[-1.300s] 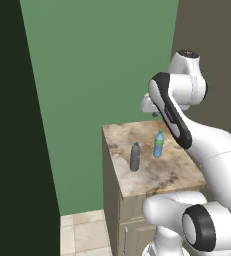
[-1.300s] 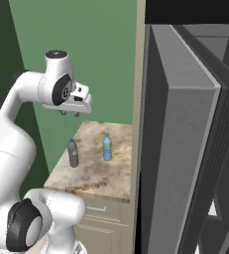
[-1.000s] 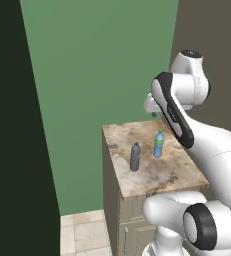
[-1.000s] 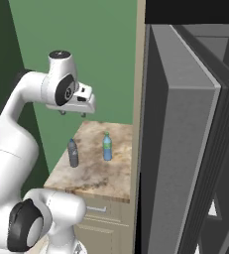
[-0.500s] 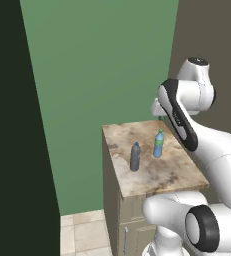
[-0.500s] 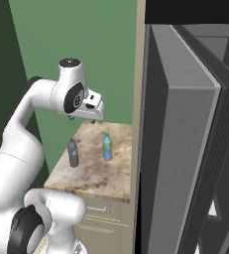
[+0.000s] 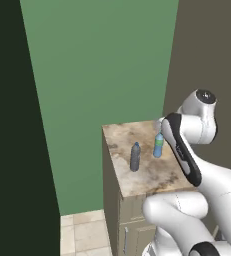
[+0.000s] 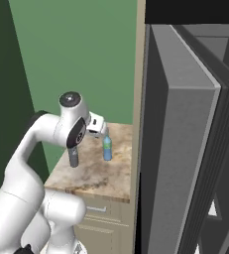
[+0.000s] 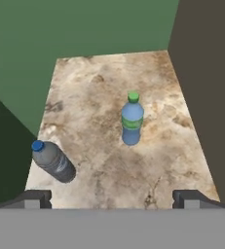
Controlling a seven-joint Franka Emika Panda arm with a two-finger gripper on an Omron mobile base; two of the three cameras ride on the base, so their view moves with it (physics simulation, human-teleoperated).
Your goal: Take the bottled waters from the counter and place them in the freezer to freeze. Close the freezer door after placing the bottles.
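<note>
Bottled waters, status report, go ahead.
Gripper open, empty, above the counter. Light blue bottle and grey bottle both upright on it, apart. Nothing in the way.

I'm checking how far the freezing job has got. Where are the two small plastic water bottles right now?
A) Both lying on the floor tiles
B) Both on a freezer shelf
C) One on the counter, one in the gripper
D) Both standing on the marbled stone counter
D: the dark grey-blue bottle and the clear light blue bottle with the green cap stand apart on the beige-brown marbled counter, with the open gripper above them, holding nothing.
</note>
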